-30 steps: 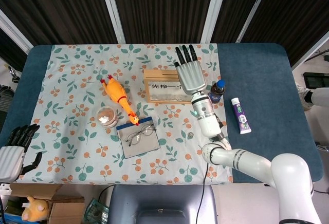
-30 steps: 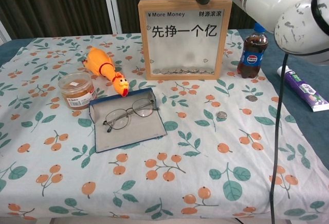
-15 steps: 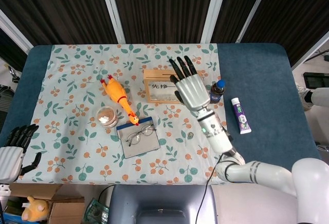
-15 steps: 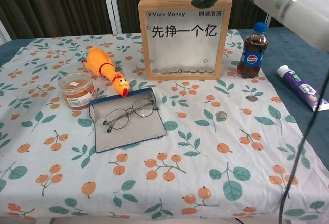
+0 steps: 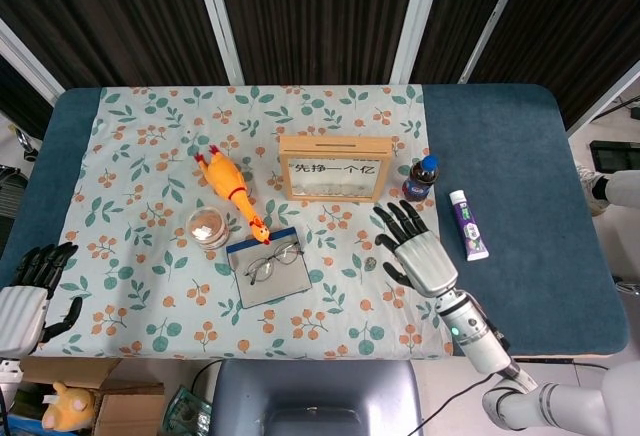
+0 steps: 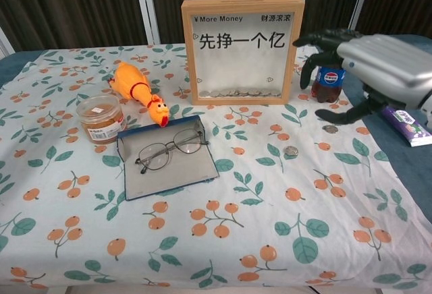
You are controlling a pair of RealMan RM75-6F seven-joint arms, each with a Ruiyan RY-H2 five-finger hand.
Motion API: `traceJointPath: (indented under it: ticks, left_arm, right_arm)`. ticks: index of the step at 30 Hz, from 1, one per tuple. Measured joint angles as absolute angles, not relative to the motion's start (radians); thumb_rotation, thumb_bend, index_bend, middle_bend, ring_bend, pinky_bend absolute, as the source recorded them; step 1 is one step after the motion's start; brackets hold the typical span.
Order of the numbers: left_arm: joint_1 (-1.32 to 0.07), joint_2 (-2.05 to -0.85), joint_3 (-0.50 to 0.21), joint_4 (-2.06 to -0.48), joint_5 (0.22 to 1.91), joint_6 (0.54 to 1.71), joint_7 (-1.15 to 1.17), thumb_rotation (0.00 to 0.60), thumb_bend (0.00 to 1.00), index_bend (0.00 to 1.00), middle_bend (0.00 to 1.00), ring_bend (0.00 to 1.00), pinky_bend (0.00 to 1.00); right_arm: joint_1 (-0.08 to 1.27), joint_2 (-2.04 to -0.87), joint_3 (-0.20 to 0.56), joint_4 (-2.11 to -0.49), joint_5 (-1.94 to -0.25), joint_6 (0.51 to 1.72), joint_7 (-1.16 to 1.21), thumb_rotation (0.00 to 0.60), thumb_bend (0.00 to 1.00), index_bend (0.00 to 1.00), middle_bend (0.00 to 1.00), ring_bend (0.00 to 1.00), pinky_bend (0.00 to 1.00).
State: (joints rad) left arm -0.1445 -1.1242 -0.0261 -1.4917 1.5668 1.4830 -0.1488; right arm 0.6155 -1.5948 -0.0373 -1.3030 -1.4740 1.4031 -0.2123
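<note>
Two small silver coins, one (image 6: 291, 151) near the other (image 6: 330, 129), lay flat on the floral cloth just below the spread right hand (image 6: 378, 71).

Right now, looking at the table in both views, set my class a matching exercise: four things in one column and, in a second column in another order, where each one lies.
Things
1. glasses
2. cola bottle
3. toothpaste tube
4. rubber chicken

Places
A. on the bare blue table, off the flowered cloth
B. on the grey case
C. just right of the wooden coin box
D. beside the small jar, left of the coin box

Pairs: 1-B, 2-C, 3-A, 4-D
</note>
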Motion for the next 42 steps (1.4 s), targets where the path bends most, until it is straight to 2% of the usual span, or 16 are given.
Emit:
traceJointPath:
  ticks: [6,11,18,27,42]
  left_arm:
    - [-0.143,-1.121,-0.026,-1.488,1.565,1.483,-0.160,0.600,0.45,0.00,0.07,0.01,0.01]
    - [-0.139,-1.117,-0.026,-1.486,1.565,1.493,-0.171,0.600,0.45,0.00,0.07,0.01,0.01]
    - [-0.138,-1.116,-0.025,-1.483,1.569,1.494,-0.179,0.600,0.45,0.00,0.07,0.01,0.01]
    - [-0.140,-1.117,-0.026,-1.482,1.567,1.489,-0.179,0.600,0.45,0.00,0.07,0.01,0.01]
    - [-0.139,-1.116,-0.027,-1.481,1.567,1.493,-0.181,0.600,0.45,0.00,0.07,0.01,0.01]
  right_arm:
    - [0.593,-1.719,-0.043,-1.093,-1.490,1.343,-0.135,0.600,0.45,0.59,0.19,0.00,0.07]
    - [0.590,-1.791,-0.033,-0.977,-1.500,1.295,-0.088,0.600,0.50,0.63,0.19,0.00,0.07]
    - [0.597,-1.859,-0.012,-0.856,-1.507,1.232,-0.060,0.600,0.51,0.61,0.19,0.00,0.07]
    - [0.613,-1.887,0.021,-0.803,-1.499,1.164,-0.055,0.600,0.51,0.60,0.19,0.00,0.07]
    - [0.612,-1.875,0.034,-0.822,-1.504,1.127,-0.081,0.600,0.51,0.58,0.19,0.00,0.07]
